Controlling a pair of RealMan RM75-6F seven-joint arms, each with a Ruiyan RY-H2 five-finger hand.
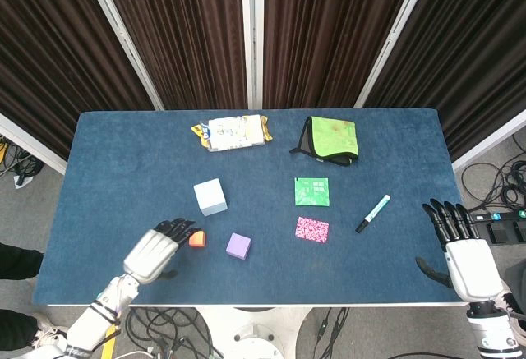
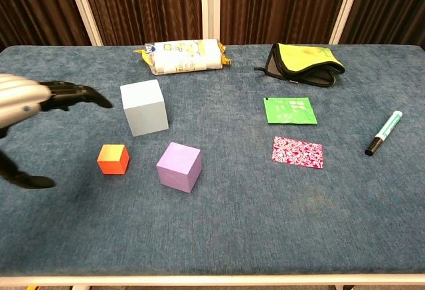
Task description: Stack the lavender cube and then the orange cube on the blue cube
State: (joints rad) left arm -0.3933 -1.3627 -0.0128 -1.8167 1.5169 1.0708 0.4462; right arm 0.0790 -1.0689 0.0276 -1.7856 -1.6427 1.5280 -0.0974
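The pale blue cube (image 1: 210,196) (image 2: 143,107) stands left of the table's middle. Nearer the front sit the small orange cube (image 1: 197,239) (image 2: 113,158) and, to its right, the lavender cube (image 1: 238,246) (image 2: 178,166), all three apart. My left hand (image 1: 156,249) (image 2: 30,104) hovers open just left of the orange cube, fingers stretched toward it and partly covering it in the head view, holding nothing. My right hand (image 1: 462,252) stays open at the table's right front edge, empty, and shows only in the head view.
A snack packet (image 1: 234,132) and a green pouch (image 1: 330,139) lie at the back. A green sachet (image 1: 311,191), a pink patterned sachet (image 1: 312,229) and a marker pen (image 1: 373,213) lie right of the cubes.
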